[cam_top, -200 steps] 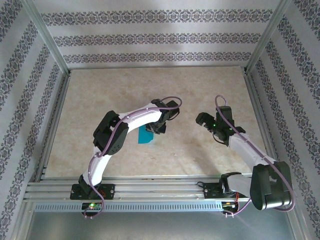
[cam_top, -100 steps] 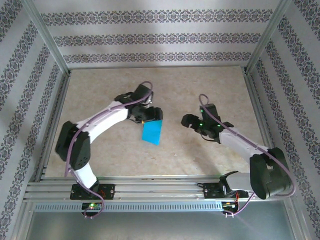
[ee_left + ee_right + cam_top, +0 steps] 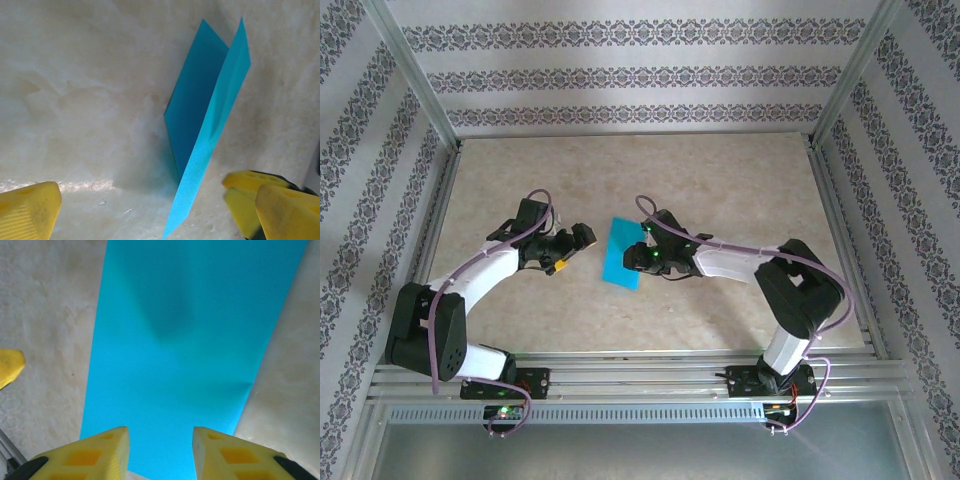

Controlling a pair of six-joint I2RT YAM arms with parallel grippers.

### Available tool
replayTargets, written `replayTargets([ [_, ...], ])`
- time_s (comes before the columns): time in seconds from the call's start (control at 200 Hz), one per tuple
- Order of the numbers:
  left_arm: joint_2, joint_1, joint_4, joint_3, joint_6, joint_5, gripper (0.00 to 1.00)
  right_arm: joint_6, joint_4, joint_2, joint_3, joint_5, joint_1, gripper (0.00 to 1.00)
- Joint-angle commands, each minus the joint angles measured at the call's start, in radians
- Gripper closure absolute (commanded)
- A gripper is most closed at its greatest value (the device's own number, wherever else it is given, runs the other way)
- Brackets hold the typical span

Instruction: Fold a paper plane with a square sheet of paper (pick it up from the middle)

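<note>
The square sheet of paper [image 3: 622, 255] is teal-blue and folded in half lengthwise. It lies mid-table as a narrow rectangle. In the left wrist view the paper [image 3: 200, 100] forms a V, with one flap lifted off the table. My left gripper [image 3: 576, 249] sits just left of the paper, wide open and apart from it, and its yellow fingers [image 3: 27, 212] show spread at the frame's bottom corners. My right gripper [image 3: 645, 257] is at the paper's right edge. In its wrist view the gripper [image 3: 160, 455] has its jaws apart, with the paper [image 3: 190, 340] spread just ahead of them.
The beige marbled table [image 3: 720, 170] is fenced by an aluminium frame [image 3: 620, 375] at the front and patterned walls [image 3: 620, 70] on the other sides. Bare tabletop lies behind and on both sides of the arms.
My left gripper has opened, let go of the paper and drawn back to the left. My right arm has swung left to the paper's right edge, its jaws narrowing.
</note>
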Motion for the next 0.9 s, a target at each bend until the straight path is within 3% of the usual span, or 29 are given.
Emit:
replayTargets([
  [0.0,-0.001,0.013,0.078,-0.013,0.008,0.087,0.0,0.015,0.01,0.049,0.044,-0.034,0.001,0.62],
  [0.28,0.086,0.014,0.104,-0.004,0.023,0.171,0.0,-0.024,-0.011,0.109,0.067,-0.059,-0.017,0.61],
  [0.465,0.168,0.012,0.136,0.022,0.034,0.253,0.07,-0.037,0.022,0.078,0.036,-0.093,-0.04,0.59],
  [0.894,0.314,-0.035,0.121,0.106,0.103,0.319,0.39,-0.023,0.063,0.024,-0.029,-0.108,-0.069,0.58],
])
